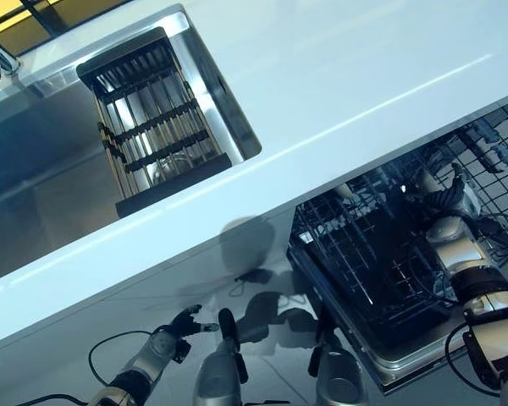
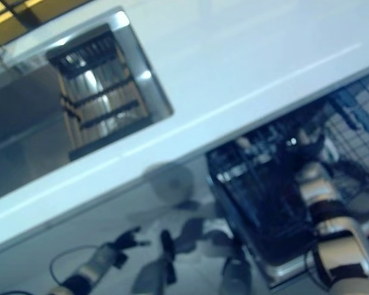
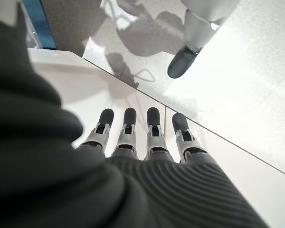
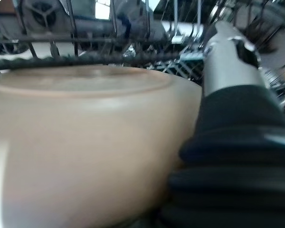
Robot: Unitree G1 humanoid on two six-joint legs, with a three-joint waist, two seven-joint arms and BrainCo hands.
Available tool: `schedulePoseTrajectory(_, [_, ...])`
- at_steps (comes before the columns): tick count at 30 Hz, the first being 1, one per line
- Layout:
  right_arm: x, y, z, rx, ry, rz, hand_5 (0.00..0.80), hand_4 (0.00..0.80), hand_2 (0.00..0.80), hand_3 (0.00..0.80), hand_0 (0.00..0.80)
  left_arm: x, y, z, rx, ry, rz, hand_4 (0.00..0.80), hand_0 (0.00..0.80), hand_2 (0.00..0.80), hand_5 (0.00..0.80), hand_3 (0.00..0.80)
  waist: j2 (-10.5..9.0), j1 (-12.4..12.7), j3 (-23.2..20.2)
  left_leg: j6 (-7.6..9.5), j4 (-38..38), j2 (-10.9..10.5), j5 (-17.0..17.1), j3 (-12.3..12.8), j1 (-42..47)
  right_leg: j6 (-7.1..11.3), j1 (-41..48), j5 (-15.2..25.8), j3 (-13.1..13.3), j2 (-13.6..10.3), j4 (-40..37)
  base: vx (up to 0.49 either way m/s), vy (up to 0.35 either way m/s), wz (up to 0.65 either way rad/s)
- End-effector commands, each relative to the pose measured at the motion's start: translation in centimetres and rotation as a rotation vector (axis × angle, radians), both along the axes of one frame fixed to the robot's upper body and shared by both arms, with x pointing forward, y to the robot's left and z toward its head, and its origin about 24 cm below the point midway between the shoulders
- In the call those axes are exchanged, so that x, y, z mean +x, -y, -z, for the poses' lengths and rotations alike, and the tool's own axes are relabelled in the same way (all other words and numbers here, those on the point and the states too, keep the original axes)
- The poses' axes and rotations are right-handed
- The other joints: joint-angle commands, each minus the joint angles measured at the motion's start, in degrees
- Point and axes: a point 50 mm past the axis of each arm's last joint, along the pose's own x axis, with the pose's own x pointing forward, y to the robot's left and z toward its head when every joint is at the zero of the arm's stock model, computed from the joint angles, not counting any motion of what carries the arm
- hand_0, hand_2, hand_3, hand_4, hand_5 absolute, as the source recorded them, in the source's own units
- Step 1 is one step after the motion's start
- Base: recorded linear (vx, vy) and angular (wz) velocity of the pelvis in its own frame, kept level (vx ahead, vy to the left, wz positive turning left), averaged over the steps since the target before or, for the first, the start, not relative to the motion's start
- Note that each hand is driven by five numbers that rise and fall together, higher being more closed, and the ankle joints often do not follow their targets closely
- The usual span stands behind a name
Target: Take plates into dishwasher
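A tan plate [image 4: 85, 142] fills the right wrist view, its underside and foot ring towards the camera. My right hand [image 1: 447, 201] reaches into the open dishwasher's lower rack [image 1: 364, 245] under the counter. Its thumb [image 4: 228, 57] lies along the plate's edge and the hand is open beside the plate among the rack wires [image 4: 85, 52]. The plate is partly hidden behind the hand in the eye views. My left hand [image 1: 179, 328] hangs low at the lower left, fingers [image 3: 133, 130] straight, holding nothing.
A white counter [image 1: 364, 76] runs across above the dishwasher. A steel sink [image 1: 34, 169] at the upper left holds a dark drying rack [image 1: 157, 127]. The dishwasher door [image 1: 406, 355] lies open below the rack. The same rack's wire side, with blue-grey bars, shows at the right edge.
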Motion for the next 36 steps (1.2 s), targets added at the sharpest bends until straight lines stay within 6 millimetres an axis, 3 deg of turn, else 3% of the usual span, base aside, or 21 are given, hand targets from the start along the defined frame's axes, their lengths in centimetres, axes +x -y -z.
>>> schedulePoseTrajectory(1, [-0.7, -0.6, -2.5, -0.025, 0.193, -0.035, 0.000, 0.000, 0.000, 0.000, 0.000, -0.5, -1.3, -0.1, 0.033, -0.004, -0.022, 0.000, 0.000, 0.000, 0.000, 0.000, -3.41, -0.5, -1.3, 0.36, -0.1, -0.6, -1.3, 0.3, -1.2, 1.55, 1.7, -7.0, -0.6, 0.8, 3.4, 0.029, 0.003, -0.05])
schedulePoseTrajectory(11, [-4.1, -1.1, -4.2, -0.053, 0.358, -0.124, 0.000, 0.000, 0.000, 0.000, 0.000, -2.7, -2.1, 1.2, 0.050, -0.064, -0.082, 0.000, 0.000, 0.000, 0.000, 0.000, -6.51, -2.6, -5.1, 0.47, -0.1, 0.8, -2.5, 2.8, 2.5, 1.83, 5.5, -7.4, 0.4, 1.8, 1.8, 0.044, 0.003, -0.08])
schedulePoseTrajectory(21, [-6.1, -1.6, -8.3, -0.166, 0.516, -0.199, 0.000, 0.000, 0.000, 0.000, 0.000, -4.6, -1.9, 2.5, 0.043, -0.129, -0.113, 0.000, 0.000, 0.000, 0.000, 0.000, -7.50, -3.4, -9.1, 0.35, -0.1, 1.4, -3.6, 4.3, 5.3, 1.91, 8.8, -8.0, 1.3, 2.3, 0.3, 0.032, 0.035, -0.07])
schedulePoseTrajectory(25, [-7.1, -1.6, -9.0, -0.102, 0.601, -0.229, 0.000, 0.000, 0.000, 0.000, 0.000, -5.5, -1.6, 3.1, 0.044, -0.156, -0.128, 0.000, 0.000, 0.000, 0.000, 0.000, -7.71, -4.1, -11.0, 0.29, -0.1, 1.5, -4.0, 5.0, 6.3, 2.09, 9.5, -8.1, 2.0, 2.1, -0.1, 0.025, 0.049, -0.03])
schedulePoseTrajectory(30, [-8.0, -1.0, -7.1, 0.221, 0.678, -0.239, 0.000, 0.000, 0.000, 0.000, 0.000, -6.2, -1.4, 3.6, 0.046, -0.180, -0.146, 0.000, 0.000, 0.000, 0.000, 0.000, -7.61, -5.7, -13.2, 0.21, -0.1, 1.7, -4.4, 6.5, 7.6, 2.21, 9.8, -8.2, 3.0, 2.0, -0.1, 0.017, 0.051, -0.12])
schedulePoseTrajectory(33, [-8.2, -0.4, -3.8, 0.507, 0.681, -0.196, 0.000, 0.000, 0.000, 0.000, 0.000, -6.3, -1.6, 3.6, 0.043, -0.185, -0.158, 0.000, 0.000, 0.000, 0.000, 0.000, -7.44, -6.8, -14.0, 0.28, -0.1, 1.7, -4.9, 7.5, 8.8, 2.31, 10.3, -8.4, 3.4, 1.9, -0.1, 0.009, 0.025, -0.11])
schedulePoseTrajectory(36, [-8.5, 0.1, -1.5, 0.642, 0.680, -0.134, 0.000, 0.000, 0.000, 0.000, 0.000, -6.3, -1.7, 3.6, 0.039, -0.185, -0.166, 0.000, 0.000, 0.000, 0.000, 0.000, -7.28, -7.5, -14.4, 0.44, -0.1, 1.7, -5.2, 8.1, 9.4, 2.32, 10.6, -8.6, 3.8, 1.9, -0.1, 0.004, 0.004, -0.15])
